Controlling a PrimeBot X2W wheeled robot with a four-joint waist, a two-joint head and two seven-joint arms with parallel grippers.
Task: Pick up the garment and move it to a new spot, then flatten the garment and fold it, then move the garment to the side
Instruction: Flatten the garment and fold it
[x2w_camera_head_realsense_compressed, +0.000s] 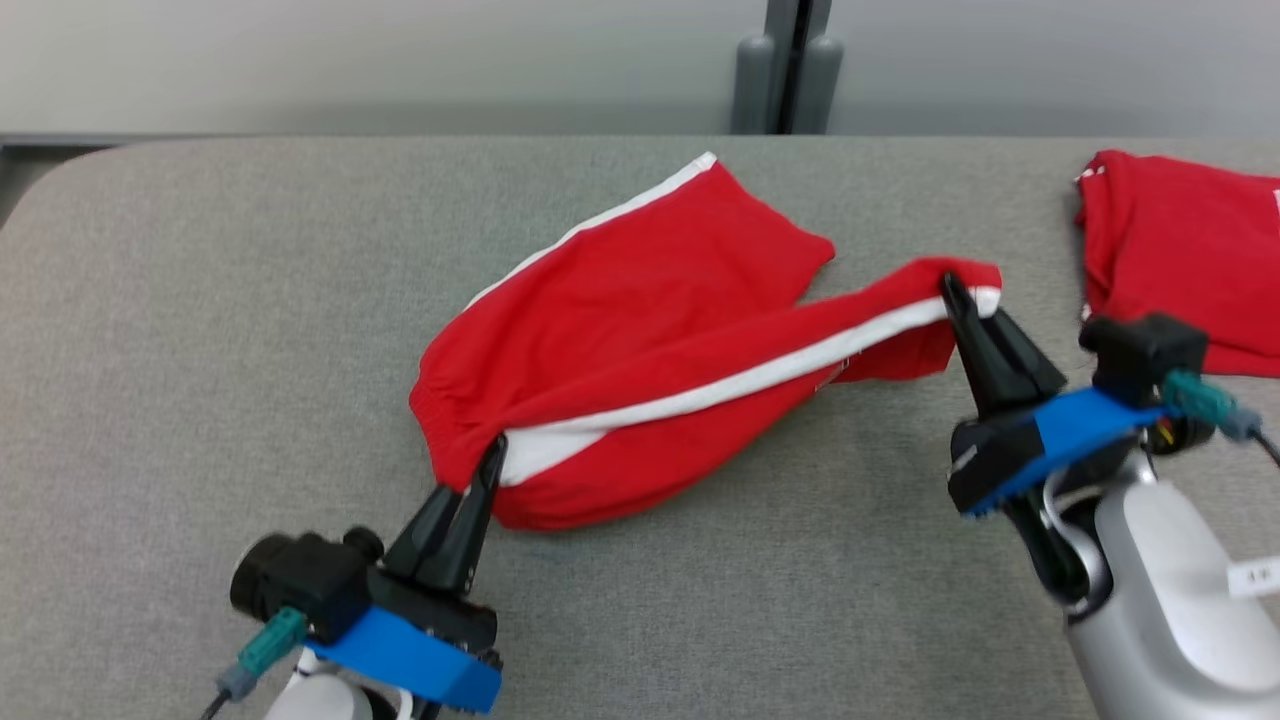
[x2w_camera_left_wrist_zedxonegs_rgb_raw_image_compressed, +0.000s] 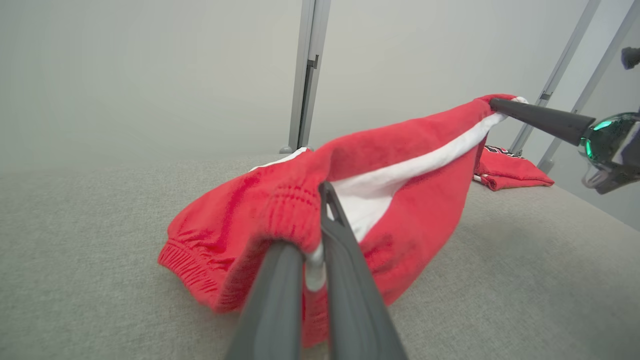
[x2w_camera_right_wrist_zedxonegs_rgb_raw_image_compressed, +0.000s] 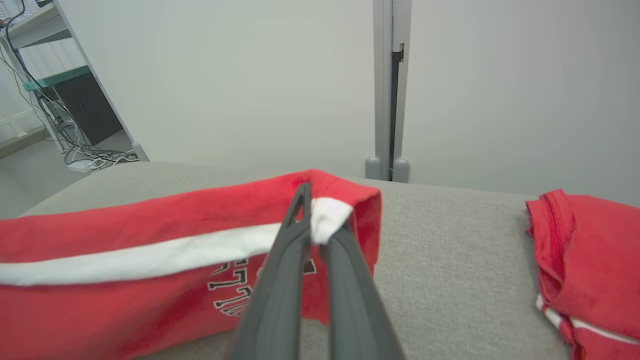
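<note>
The garment (x2w_camera_head_realsense_compressed: 640, 330) is a pair of red shorts with white side stripes, lying across the middle of the grey table (x2w_camera_head_realsense_compressed: 200, 300). My left gripper (x2w_camera_head_realsense_compressed: 492, 455) is shut on its waistband end at the near left, red and white cloth pinched between the fingers (x2w_camera_left_wrist_zedxonegs_rgb_raw_image_compressed: 345, 260). My right gripper (x2w_camera_head_realsense_compressed: 955, 290) is shut on the hem of one leg and holds it lifted off the table, so the white stripe stretches taut between both grippers. In the right wrist view the garment (x2w_camera_right_wrist_zedxonegs_rgb_raw_image_compressed: 125, 260) shows black lettering below the stripe. The other leg lies flat behind.
A second red garment (x2w_camera_head_realsense_compressed: 1180, 250) lies folded at the table's far right edge, close to my right arm. A grey post (x2w_camera_head_realsense_compressed: 790, 70) stands behind the table against the pale wall. Bare tabletop lies left of and in front of the shorts.
</note>
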